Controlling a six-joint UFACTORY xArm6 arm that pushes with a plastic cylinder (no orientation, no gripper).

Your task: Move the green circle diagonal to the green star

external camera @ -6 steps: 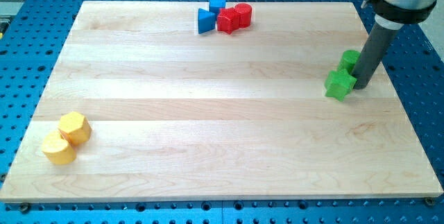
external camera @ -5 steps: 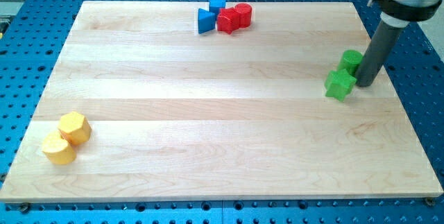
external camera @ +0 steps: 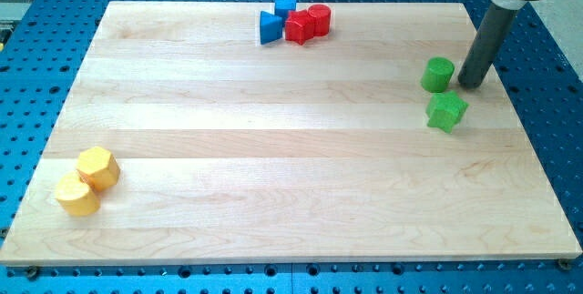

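- The green circle stands near the desk's right edge, just above and slightly left of the green star, no bare wood showing between them.
- The rod's tip rests just right of the green circle, close beside it and above the green star; the arm carries no hand, only this straight rod, so nothing is pinched.
- Judged from here, the circle already sits roughly diagonal to the star; a further leftward shove could carry it too far off and spoil the placing.
- A downward stroke past the circle risks clipping the star, shifting the reference itself.
- Well away from the green star, the red and blue blocks at the view's top and the two yellow blocks at lower left seem out of danger.
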